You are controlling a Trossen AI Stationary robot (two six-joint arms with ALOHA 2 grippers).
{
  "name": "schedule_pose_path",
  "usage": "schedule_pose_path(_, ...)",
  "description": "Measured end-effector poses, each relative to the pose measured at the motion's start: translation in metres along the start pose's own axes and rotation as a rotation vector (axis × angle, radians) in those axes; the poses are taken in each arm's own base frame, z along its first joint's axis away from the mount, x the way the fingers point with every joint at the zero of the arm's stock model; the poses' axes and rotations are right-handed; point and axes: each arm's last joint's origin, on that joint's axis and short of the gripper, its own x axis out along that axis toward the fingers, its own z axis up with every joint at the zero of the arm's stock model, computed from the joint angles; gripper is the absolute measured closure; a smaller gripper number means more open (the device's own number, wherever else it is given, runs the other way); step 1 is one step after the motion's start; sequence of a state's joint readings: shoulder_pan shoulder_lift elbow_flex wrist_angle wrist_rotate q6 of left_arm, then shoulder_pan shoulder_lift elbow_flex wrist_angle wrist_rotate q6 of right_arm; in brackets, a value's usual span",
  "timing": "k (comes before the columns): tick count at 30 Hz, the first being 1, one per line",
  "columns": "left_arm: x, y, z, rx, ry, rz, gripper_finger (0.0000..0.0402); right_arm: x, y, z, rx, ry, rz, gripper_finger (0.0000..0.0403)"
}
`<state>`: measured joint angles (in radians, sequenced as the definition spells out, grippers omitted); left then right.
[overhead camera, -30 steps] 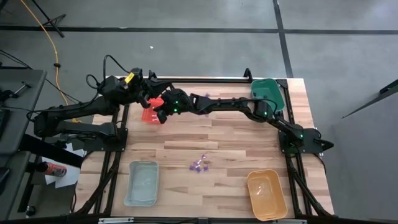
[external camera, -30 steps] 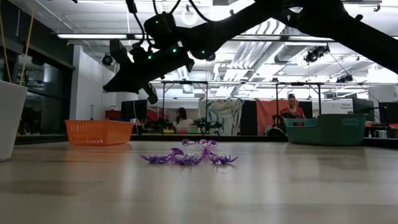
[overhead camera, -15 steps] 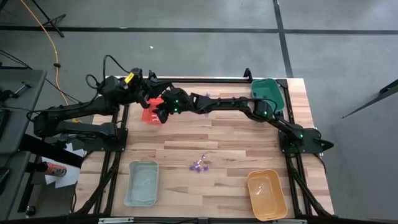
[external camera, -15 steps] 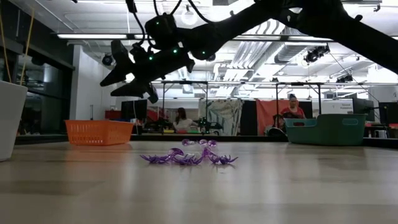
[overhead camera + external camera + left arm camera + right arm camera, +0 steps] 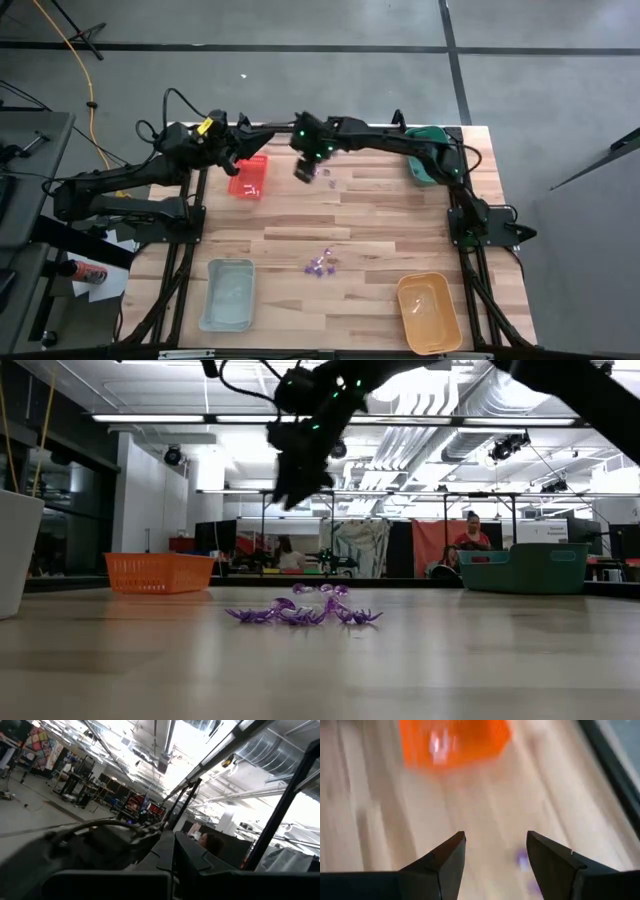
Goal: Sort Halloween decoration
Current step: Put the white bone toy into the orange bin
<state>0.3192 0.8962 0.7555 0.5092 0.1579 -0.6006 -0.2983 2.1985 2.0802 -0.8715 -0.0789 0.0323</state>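
Above the far middle of the table (image 5: 380,215), the right gripper (image 5: 305,168) hangs with its fingers (image 5: 445,862) spread wide and nothing between them. The red tray (image 5: 249,176) sits close by, with pale specks inside. Some purple decorations lie close to the gripper, others bunched near the table's centre. Tangled as they look, a grab there may lift several at once or scatter them. The left gripper (image 5: 232,152) waits closed beside the red tray.

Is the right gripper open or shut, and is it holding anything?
Open and empty: the right gripper's two dark fingers stand apart, only the table and a purple piece on it showing between them.
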Motion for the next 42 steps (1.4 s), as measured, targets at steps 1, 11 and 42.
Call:
schedule_pose_path(1, 0.0, 0.0, -0.001, -0.001, 0.007, 0.003, 0.0402, -0.002, 0.005, -0.005, -0.034, 0.05, 0.004, 0.0199)
schedule_pose_path(11, 0.0, -0.001, -0.007, -0.01, 0.054, 0.006, 0.0401, -0.018, 0.054, -0.09, -0.107, 0.159, 0.065, 0.0199)
schedule_pose_path(42, 0.061, -0.022, -0.174, 0.275, 1.236, 0.318, 0.0235, -0.105, 0.068, -0.275, 0.425, -0.153, -0.073, 0.0199)
